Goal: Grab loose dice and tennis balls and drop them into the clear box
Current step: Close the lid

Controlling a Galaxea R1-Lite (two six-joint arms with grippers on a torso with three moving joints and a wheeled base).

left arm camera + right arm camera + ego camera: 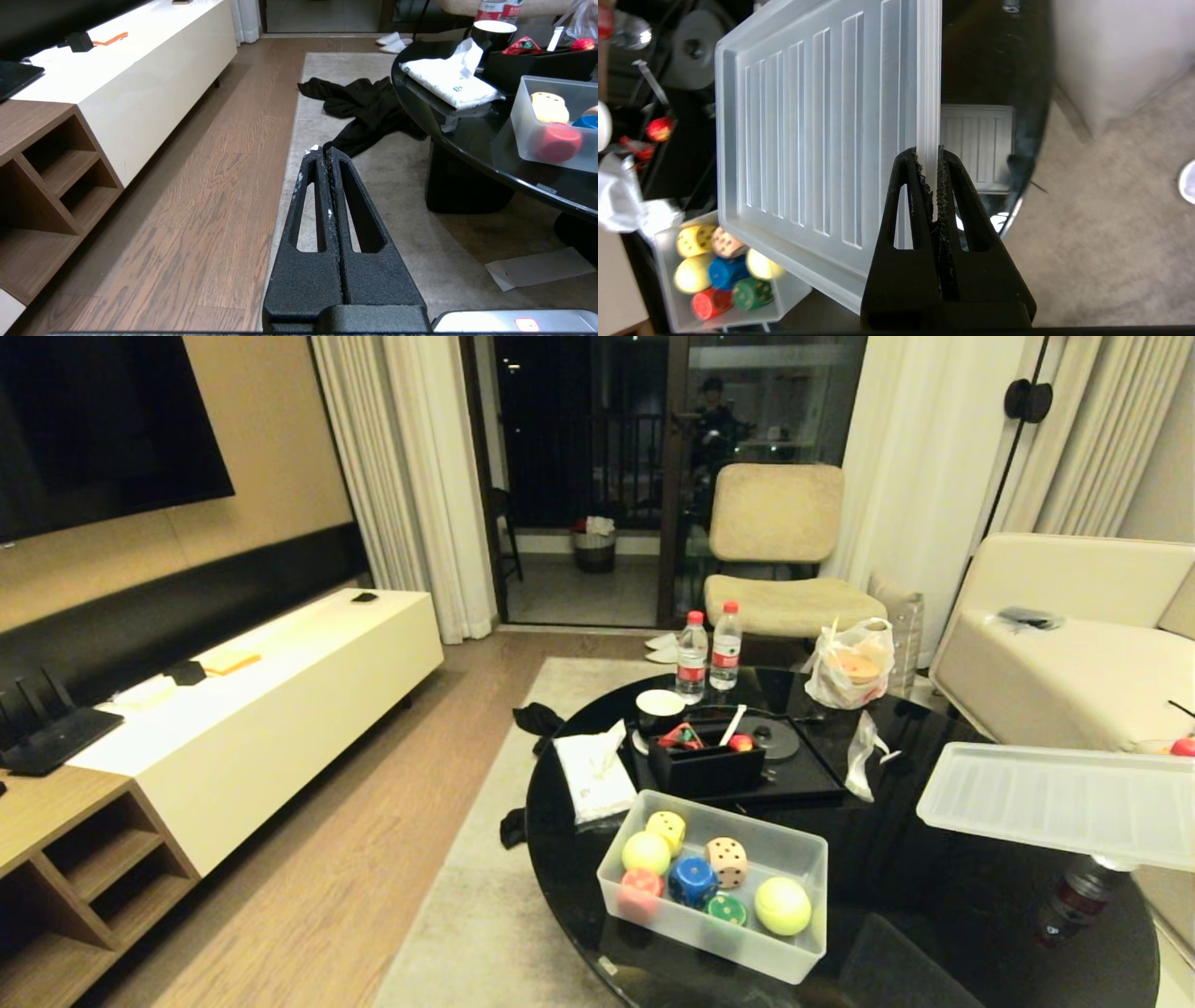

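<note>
The clear box (709,938) stands open at the front of the round black table (934,896). Inside lie a tan dice (726,861), two tennis balls (647,851) (782,905) and yellow, blue, red and green dice. The ribbed lid (1055,803) hangs in the air above the table's right side. My right gripper (930,156) is shut on the lid's (808,140) short rim, with the box (789,294) below and off to one side. My left gripper (322,150) is shut and empty, parked low over the rug beside the table.
Behind the box are a black organiser (707,767), a tissue pack (593,775), two water bottles (708,653) and a plastic bag (850,667). A sofa (1074,653) is at the right. Black cloth (369,107) and a sheet of paper (542,270) lie on the rug.
</note>
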